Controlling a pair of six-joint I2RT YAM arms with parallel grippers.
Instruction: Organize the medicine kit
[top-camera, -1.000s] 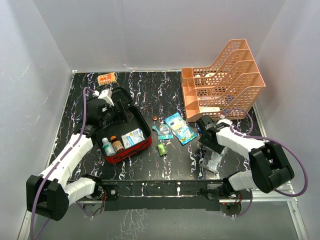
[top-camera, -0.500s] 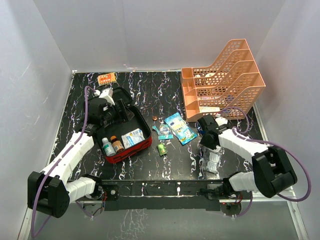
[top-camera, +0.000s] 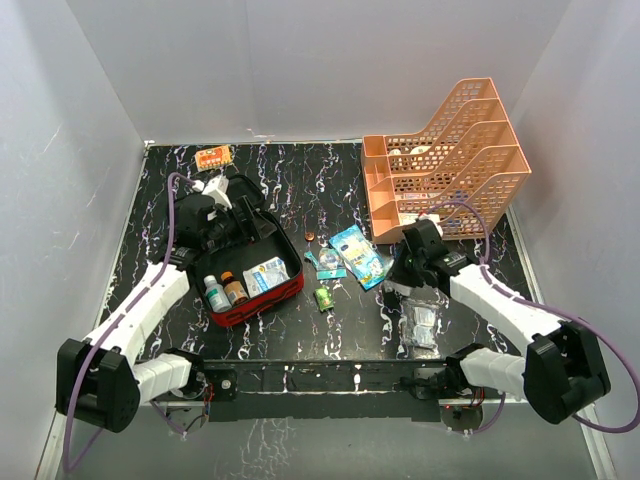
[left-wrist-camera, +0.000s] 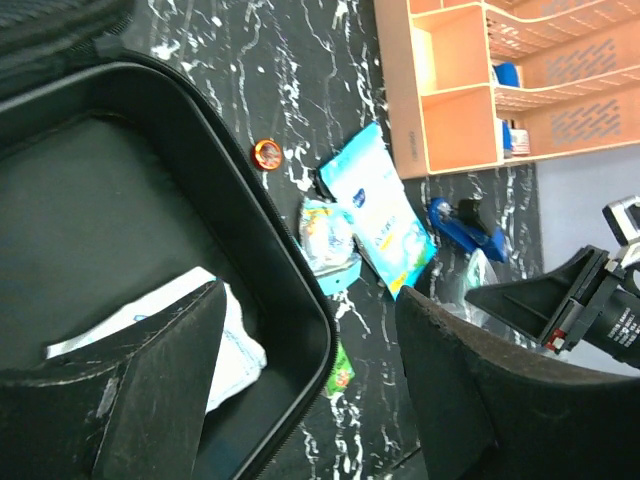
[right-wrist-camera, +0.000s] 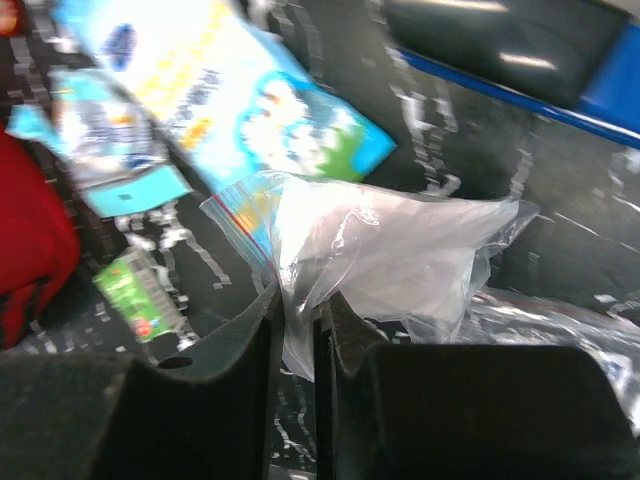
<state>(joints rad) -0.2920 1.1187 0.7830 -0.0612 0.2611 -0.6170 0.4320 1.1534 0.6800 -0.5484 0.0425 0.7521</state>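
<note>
The medicine kit (top-camera: 262, 298), a red soft case with black lining (left-wrist-camera: 110, 210), lies open at the left. It holds two small bottles (top-camera: 226, 291) and a white packet (top-camera: 267, 273). My left gripper (top-camera: 243, 225) hovers open over the kit's right rim (left-wrist-camera: 300, 310), with nothing between its fingers. My right gripper (top-camera: 400, 282) is shut on one edge of a clear plastic zip bag (right-wrist-camera: 400, 250). The rest of the bag (top-camera: 418, 322) hangs above the table. In the right wrist view the film is pinched between the pads (right-wrist-camera: 345, 330).
A blue pouch (top-camera: 360, 255), a teal sachet (top-camera: 327, 262) and a green sachet (top-camera: 324, 298) lie between the kit and the bag. An orange tiered tray (top-camera: 450, 160) stands at the back right. An orange blister pack (top-camera: 213, 157) lies at the back left.
My right gripper has shut on the plastic bag's edge and shifted left, towards the blue pouch. The left arm has barely moved and stays open.
</note>
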